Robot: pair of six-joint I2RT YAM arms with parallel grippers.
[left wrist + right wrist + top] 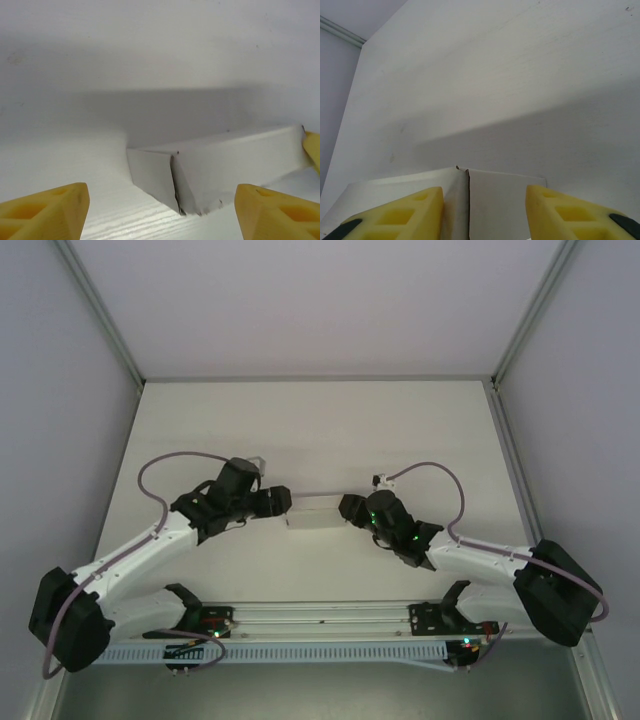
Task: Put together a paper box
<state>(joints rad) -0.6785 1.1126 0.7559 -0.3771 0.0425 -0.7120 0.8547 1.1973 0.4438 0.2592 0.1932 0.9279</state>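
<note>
One paper box point(315, 512) lies on the desk point(320, 430); the left claw point(161, 192) gapes before it, the right claw point(484, 195) clamps its end.

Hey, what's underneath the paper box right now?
The paper box rests directly on the white table. Whatever its footprint covers is hidden, as is its inside.

Left arm point(140, 550), right arm point(480, 560) angled inward; left fingers point(50, 210) wide, right fingers point(410, 215) narrowed.

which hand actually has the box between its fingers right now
The right hand: its yellow fingers sit on either side of the end of the paper box. The left hand is open, with the box lying ahead of its fingers, not between them.
</note>
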